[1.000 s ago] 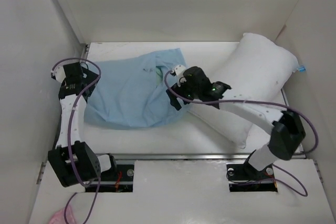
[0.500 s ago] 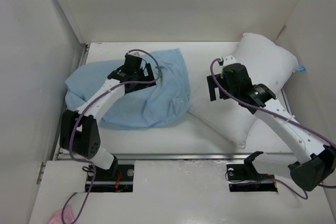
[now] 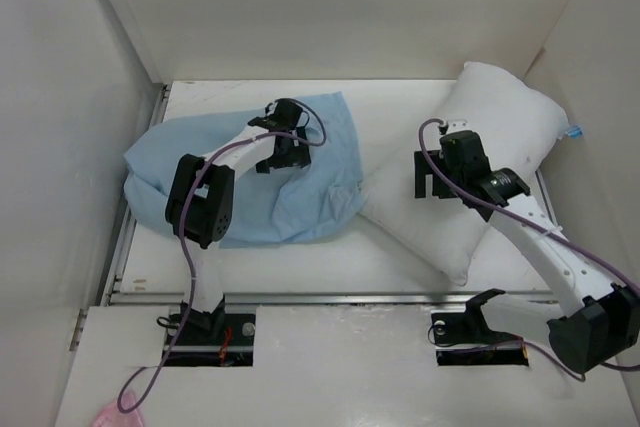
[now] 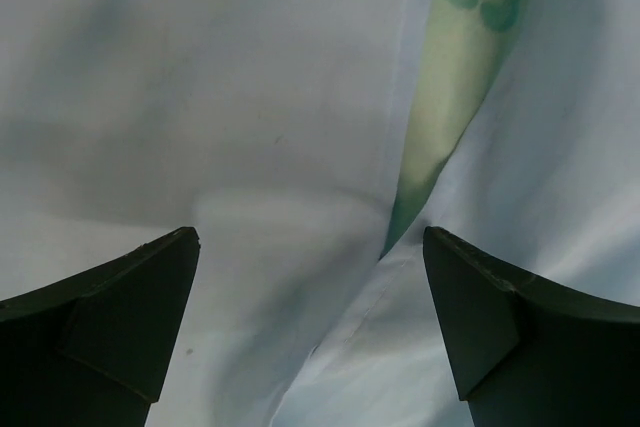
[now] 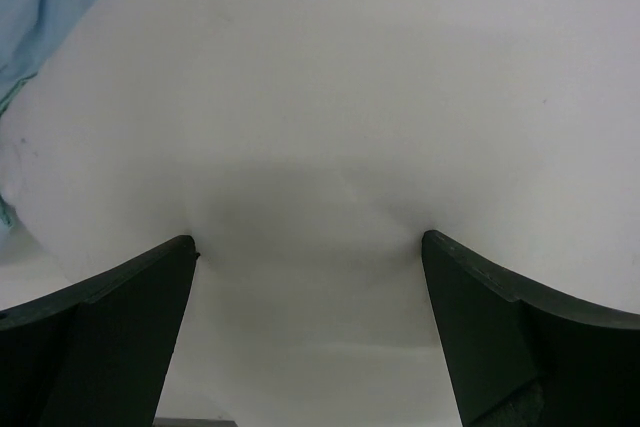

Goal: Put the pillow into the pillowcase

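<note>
The pillowcase (image 3: pixel 240 182) is a light blue sack lying crumpled at the left middle of the table. Its mint-green inner side shows as a strip in the left wrist view (image 4: pixel 455 97). My left gripper (image 3: pixel 283 159) is open and hovers just above the pillowcase near its far right part, with the blue fabric (image 4: pixel 250 147) between its fingers (image 4: pixel 120 307). The pillow (image 3: pixel 500 127) is plump and white and lies slanted at the right, with a blue tag (image 3: pixel 574 131) at its far edge. My right gripper (image 3: pixel 436 187) is open and hovering above the pillow (image 5: pixel 320 127), holding nothing.
White walls (image 3: pixel 110 97) close in the table on the left, back and right. The pillowcase's right corner (image 3: pixel 350 202) touches the pillow's near left edge. The table's front edge (image 3: pixel 320 297) runs just before the arm bases.
My left arm has swung from the left wall over the pillowcase and moved further right. My right gripper has left the pillowcase, moved right over the pillow and stayed at about the same height.
</note>
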Controlling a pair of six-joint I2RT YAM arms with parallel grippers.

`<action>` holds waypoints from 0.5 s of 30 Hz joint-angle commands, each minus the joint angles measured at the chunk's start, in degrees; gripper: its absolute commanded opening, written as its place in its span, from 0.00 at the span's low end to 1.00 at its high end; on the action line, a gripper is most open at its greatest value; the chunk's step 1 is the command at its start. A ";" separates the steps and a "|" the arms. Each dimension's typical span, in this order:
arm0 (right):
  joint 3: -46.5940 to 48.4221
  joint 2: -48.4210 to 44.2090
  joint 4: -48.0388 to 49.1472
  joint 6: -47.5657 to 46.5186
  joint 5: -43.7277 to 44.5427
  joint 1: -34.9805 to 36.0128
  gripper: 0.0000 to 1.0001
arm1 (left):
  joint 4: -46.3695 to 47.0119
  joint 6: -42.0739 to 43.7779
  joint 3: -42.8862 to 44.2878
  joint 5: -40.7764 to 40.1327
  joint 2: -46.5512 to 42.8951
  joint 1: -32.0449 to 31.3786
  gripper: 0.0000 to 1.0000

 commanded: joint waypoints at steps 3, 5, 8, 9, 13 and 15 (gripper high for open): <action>-1.25 1.01 3.09 2.74 0.90 -2.28 1.00 | -4.99 0.09 3.36 -6.05 0.54 -0.46 0.86; -1.25 1.63 3.09 3.26 0.90 -2.28 1.00 | -5.60 -0.78 1.43 -6.67 1.07 -0.46 0.79; -1.78 1.63 3.62 4.31 1.61 -2.81 1.00 | -6.14 -0.79 -1.65 -7.19 1.07 -1.77 0.79; -1.78 1.63 3.62 4.32 1.61 -2.81 1.00 | -6.14 -0.18 -2.44 -7.72 0.46 -1.78 0.79; -1.78 2.15 4.23 4.32 0.30 -3.42 1.00 | -6.83 -0.87 -2.97 -8.34 0.45 -2.57 0.76; -2.30 2.15 4.23 4.85 0.29 -4.04 1.00 | -9.55 -2.36 -2.45 -11.74 0.98 -2.57 0.63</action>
